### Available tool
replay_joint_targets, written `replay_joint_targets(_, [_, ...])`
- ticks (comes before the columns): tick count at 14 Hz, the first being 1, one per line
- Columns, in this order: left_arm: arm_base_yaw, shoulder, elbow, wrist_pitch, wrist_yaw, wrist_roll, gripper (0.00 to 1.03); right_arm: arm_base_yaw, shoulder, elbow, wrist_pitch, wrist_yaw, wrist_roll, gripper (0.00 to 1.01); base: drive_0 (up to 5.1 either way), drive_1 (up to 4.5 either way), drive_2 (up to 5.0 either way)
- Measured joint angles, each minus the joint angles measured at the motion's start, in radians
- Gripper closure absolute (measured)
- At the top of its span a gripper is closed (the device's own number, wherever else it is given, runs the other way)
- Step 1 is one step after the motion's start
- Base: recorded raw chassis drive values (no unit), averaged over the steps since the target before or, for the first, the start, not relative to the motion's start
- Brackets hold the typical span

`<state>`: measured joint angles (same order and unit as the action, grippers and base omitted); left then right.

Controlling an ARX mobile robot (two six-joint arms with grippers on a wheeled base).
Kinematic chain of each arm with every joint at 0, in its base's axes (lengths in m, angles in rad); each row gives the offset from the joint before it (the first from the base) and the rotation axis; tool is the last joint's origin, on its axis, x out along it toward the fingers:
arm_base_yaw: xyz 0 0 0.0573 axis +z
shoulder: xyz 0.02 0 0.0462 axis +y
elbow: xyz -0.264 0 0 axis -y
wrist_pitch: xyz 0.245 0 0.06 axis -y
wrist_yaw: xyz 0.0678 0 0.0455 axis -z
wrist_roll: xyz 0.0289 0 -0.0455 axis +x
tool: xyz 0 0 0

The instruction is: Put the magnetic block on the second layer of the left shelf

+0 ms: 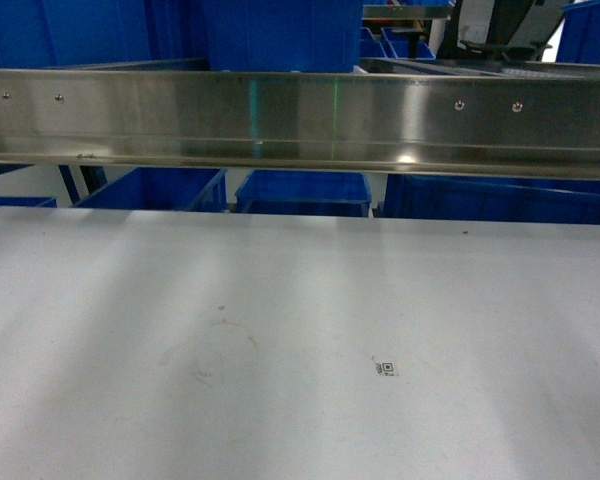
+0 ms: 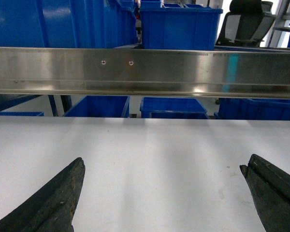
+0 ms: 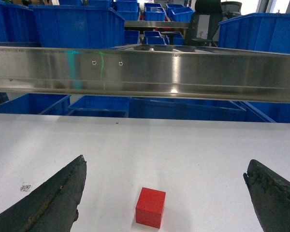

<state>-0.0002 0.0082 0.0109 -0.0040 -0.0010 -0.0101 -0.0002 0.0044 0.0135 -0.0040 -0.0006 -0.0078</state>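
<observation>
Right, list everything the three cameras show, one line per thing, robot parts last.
magnetic block: one, red, on the white tabletop between the right gripper's fingers, touching neither; seen only in the right wrist view.
tabletop: one, white, fills the lower part of every view.
code sticker: one, black on white, on the tabletop right of centre in the head view.
steel rail: one, shiny silver, runs across all views above the tabletop.
blue bins: several, blue, behind and above the rail; exact count cannot be told.
office chair: one, black, far background, upper right of the left wrist view.
left gripper: one, dark fingers, open, over bare tabletop.
right gripper: one, dark fingers, open, either side of the block.
</observation>
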Motion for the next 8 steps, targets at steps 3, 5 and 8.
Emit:
replay_joint_targets(3, [0.0,0.0,0.0,0.0,0.0,0.0,0.05,0.011,0.011,0.002,-0.003,0.015,0.017,0.03,0.0,0.0,0.0])
replay_joint_targets(5, [0.0,0.0,0.0,0.0,0.0,0.0,0.05,0.125,0.217,0.033,0.129,0.106,0.109,0.03,0.0,0.0,0.0])
replay_joint_targets(8, [0.0,0.0,0.0,0.0,0.0,0.0,0.05,0.184,0.863,0.205,0.568,0.264,0.229,0.03,0.0,0.0,0.0])
